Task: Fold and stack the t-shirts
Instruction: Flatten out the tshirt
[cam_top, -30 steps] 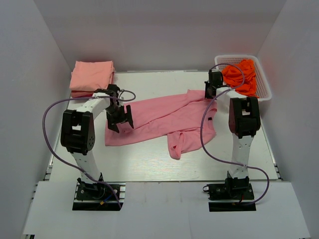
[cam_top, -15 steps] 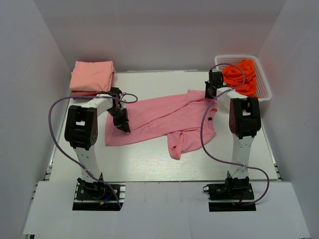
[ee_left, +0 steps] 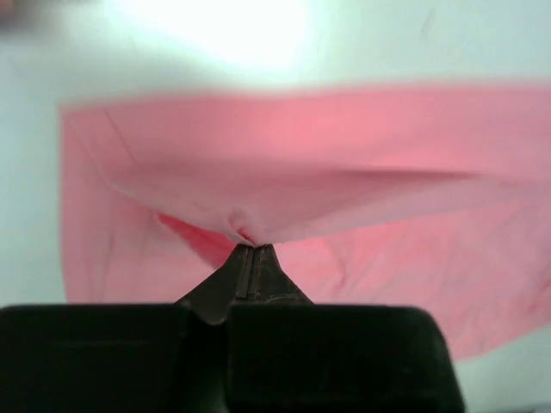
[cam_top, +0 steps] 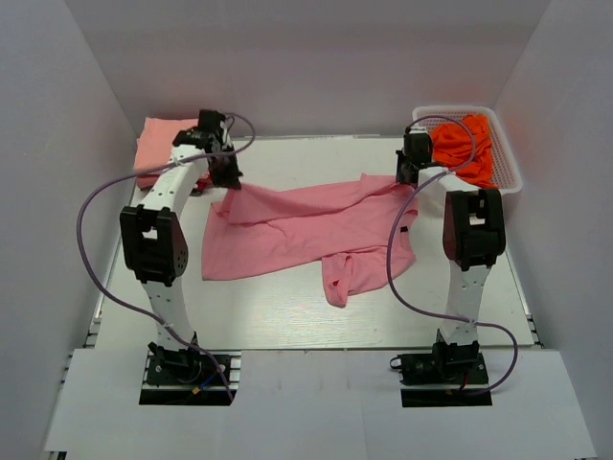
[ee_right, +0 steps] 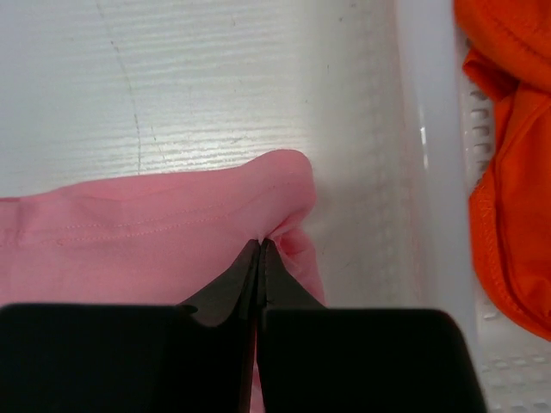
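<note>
At the far left of the white table [cam_top: 287, 316], folded salmon-peach t-shirts [cam_top: 161, 149] lie stacked, apparently where finished folds go. Just right of them, the left end effector [cam_top: 232, 185] is pressed together on the far-left edge of the rose-pink cloth t-shirt [cam_top: 306, 230], tenting it off the table. The right end effector [cam_top: 408, 180] pinches its far-right edge, likely so both can stretch it flat. Orange-red t-shirts [cam_top: 462, 144] sit in the white lattice plastic basket [cam_top: 506, 168], far right.

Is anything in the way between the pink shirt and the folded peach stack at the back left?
Nothing loose lies between the pink shirt and the folded stack; only the left arm crosses the stack's right edge.
</note>
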Available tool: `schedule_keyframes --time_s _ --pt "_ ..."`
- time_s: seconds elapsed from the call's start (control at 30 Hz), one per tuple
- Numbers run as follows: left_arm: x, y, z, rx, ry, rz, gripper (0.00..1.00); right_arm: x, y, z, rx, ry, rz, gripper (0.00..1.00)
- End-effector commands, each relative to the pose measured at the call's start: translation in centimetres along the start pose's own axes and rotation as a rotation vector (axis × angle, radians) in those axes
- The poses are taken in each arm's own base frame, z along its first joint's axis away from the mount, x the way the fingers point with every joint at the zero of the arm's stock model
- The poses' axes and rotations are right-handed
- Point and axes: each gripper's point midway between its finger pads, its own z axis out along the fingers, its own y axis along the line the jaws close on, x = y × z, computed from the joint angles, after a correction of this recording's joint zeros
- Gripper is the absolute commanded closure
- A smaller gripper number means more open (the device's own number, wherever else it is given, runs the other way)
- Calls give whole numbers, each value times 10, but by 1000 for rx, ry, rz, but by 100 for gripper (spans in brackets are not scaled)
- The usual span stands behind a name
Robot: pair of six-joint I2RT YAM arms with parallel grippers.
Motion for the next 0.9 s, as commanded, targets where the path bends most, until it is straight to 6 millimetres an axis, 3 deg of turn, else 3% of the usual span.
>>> schedule_keyframes --time_s 0.0,0.03,0.1,0.2,0.3,0.33,0.4,0.43,0.47,0.5,0.57,0.6,0.63,0.67,0.7,0.73,0.77,0.83,0.87 --pt "-62 8 -26 -103 -206 -55 100 -63 -11 -20 30 -166 14 100" --pt "-84 6 -39 -101 -271 -81 100 -65 -11 -18 32 -169 9 100" --pt "-102 12 -32 -125 -303 -126 100 -72 -13 -20 41 -184 7 100" --pt "-150 17 -51 -104 -426 -168 100 -94 -14 -26 46 -250 12 100" --pt "-182 18 -69 -76 -546 -183 100 -120 -19 -39 67 -313 4 100" --pt "-188 12 -86 -45 -594 -179 100 -132 -23 -45 83 -341 6 100" --pt "-200 11 -99 -15 -677 -183 100 -154 -26 -62 92 -399 16 100" --pt "-203 9 -110 -3 -711 -171 100 -165 -27 -68 96 -439 29 100" --pt "-206 6 -138 11 -772 -163 100 -170 -29 -74 102 -457 2 100" --pt "-202 7 -140 11 -781 -154 100 -186 -33 -94 105 -504 14 100" --pt "-208 1 -167 38 -864 -130 100 -198 -34 -107 108 -553 16 100" --pt "-203 0 -168 50 -864 -125 100 -214 -39 -132 112 -609 31 100" --pt "-204 -6 -201 83 -940 -121 100 -219 -41 -141 119 -631 38 100" --pt "-202 -7 -214 90 -967 -112 100 -223 -43 -150 120 -660 40 100" --pt "-196 -5 -215 92 -970 -111 100 -233 -47 -180 120 -713 45 100" --pt "-192 -10 -252 127 -1052 -107 100 -229 -48 -185 123 -715 39 100" --pt "-185 -6 -254 114 -1063 -105 100 -247 -55 -227 122 -809 60 100" --pt "-177 -7 -280 131 -1123 -89 100 -242 -57 -238 117 -819 46 100" --pt "-168 -9 -306 158 -1185 -86 100 -252 -59 -270 105 -876 55 100"
